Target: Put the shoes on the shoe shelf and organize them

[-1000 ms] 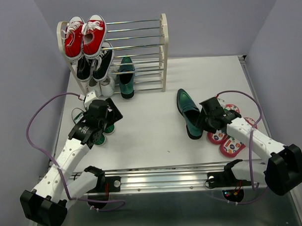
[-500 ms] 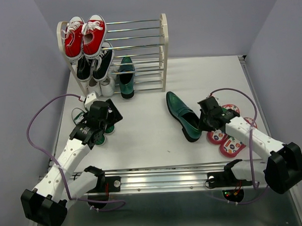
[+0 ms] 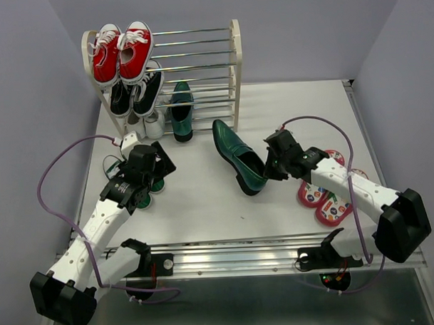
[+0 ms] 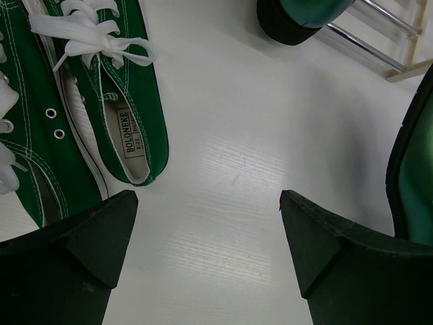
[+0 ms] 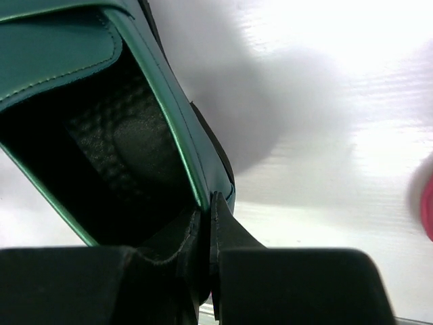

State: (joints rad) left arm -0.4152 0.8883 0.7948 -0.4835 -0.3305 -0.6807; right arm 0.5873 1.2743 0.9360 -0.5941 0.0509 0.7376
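My right gripper [image 3: 269, 168] is shut on the heel rim of a dark green glossy loafer [image 3: 237, 156], which is held just above mid-table with its toe toward the shoe shelf [image 3: 235, 69]. In the right wrist view the jaws [image 5: 210, 223] pinch the loafer's heel wall [image 5: 196, 162]. The other loafer [image 3: 181, 110] stands on the shelf's low tier. My left gripper [image 3: 154, 168] is open and empty beside the green canvas sneakers [image 3: 143, 190], which show in the left wrist view [image 4: 81, 101]. The pink-red flip-flops [image 3: 331, 198] lie on the table at the right.
Red sneakers [image 3: 122, 52] sit on the shelf's top tier and black sneakers [image 3: 137, 92] below them, both on the left side. White toes [image 3: 146, 126] show at the shelf's bottom left. A metal rail [image 3: 234, 251] runs along the near edge.
My right gripper has moved left and toward the shelf, carrying the loafer with it, away from the flip-flops. The left arm has not moved.
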